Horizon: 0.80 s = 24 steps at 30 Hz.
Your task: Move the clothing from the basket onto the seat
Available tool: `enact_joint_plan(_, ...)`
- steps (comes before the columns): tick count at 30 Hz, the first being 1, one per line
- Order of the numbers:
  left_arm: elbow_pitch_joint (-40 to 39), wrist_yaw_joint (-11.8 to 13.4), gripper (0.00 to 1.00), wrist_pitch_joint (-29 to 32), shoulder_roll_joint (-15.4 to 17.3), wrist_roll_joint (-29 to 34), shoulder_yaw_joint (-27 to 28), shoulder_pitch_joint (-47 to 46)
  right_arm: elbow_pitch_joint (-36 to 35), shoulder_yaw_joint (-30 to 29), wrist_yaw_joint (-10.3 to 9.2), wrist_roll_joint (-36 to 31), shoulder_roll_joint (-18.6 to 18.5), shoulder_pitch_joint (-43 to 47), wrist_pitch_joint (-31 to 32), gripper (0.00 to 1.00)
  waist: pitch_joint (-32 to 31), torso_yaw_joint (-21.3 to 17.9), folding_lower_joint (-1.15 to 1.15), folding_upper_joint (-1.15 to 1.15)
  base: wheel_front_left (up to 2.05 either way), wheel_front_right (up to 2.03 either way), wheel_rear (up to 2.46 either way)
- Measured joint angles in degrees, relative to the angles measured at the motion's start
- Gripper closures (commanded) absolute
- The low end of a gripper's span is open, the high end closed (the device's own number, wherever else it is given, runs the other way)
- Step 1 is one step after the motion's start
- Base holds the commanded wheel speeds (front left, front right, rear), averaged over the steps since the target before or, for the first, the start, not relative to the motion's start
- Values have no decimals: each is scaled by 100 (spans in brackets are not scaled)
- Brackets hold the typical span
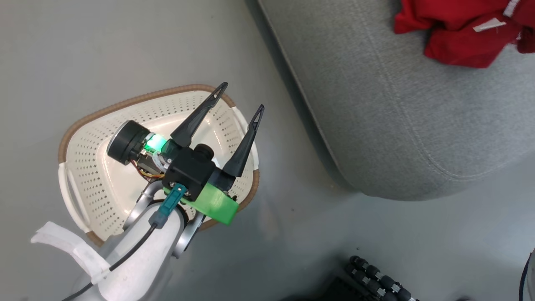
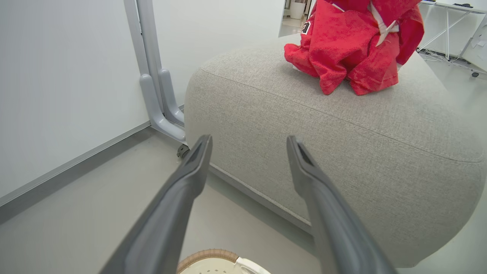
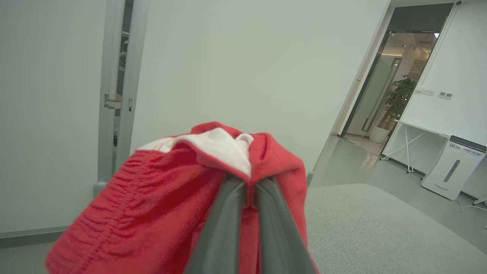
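My left gripper (image 1: 241, 97) stands open and empty above the basket (image 1: 92, 167), a cream perforated tub with a brown rim whose inside looks bare. In the left wrist view the open fingers (image 2: 249, 140) point at the grey seat (image 2: 342, 152), with the basket rim (image 2: 207, 255) just below them. Red clothing (image 1: 459, 33) lies bunched on the seat (image 1: 397, 117) at the upper right; it rises in a heap (image 2: 350, 49) with white trim. My right gripper (image 3: 249, 186) is shut on a red garment (image 3: 159, 198) with a white lining, above the seat (image 3: 373, 228).
A white partition with a grey wheeled foot (image 2: 163, 114) stands on the floor left of the seat. Black rollers of my base (image 1: 376, 280) show at the bottom. Beyond the seat are a doorway, a folding table and a white floor unit (image 3: 452, 167).
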Motion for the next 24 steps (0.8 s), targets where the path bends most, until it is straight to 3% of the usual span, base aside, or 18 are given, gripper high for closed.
enact_joint_plan(3, 40, -25, 0, -48, -15, 1, -33, -56, 515, -121, 0, -97, 98, -16, 0, 100, 168, 224, 0, 0, 0, 0, 0)
enact_joint_plan(4, 57, -31, 0, -70, -21, 1, -43, -64, 611, -169, 0, -136, 133, -14, 0, 83, 209, 282, 0, 0, 0, 0, 0)
enact_joint_plan(5, 88, -33, 0, -88, -31, 1, -60, -73, 709, -211, 0, -167, 172, 4, 0, 53, 255, 354, 0, 0, 0, 0, 0)
enact_joint_plan(6, 110, -47, 0, -118, -34, 7, -91, -78, 716, -264, 0, -194, 220, 50, 1, 0, 292, 420, 0, 0, 0, 0, 0)
enact_joint_plan(14, 308, 81, 0, -303, -104, -41, -45, 24, -164, -437, 0, -435, 656, 1124, -1, 0, 234, 624, 0, 0, 0, 0, 0)
enact_joint_plan(24, 424, 176, 0, -410, -342, -358, 205, 549, -964, 653, 1, -528, 922, 2822, 0, 0, -583, 531, 0, 0, 0, 0, 0)
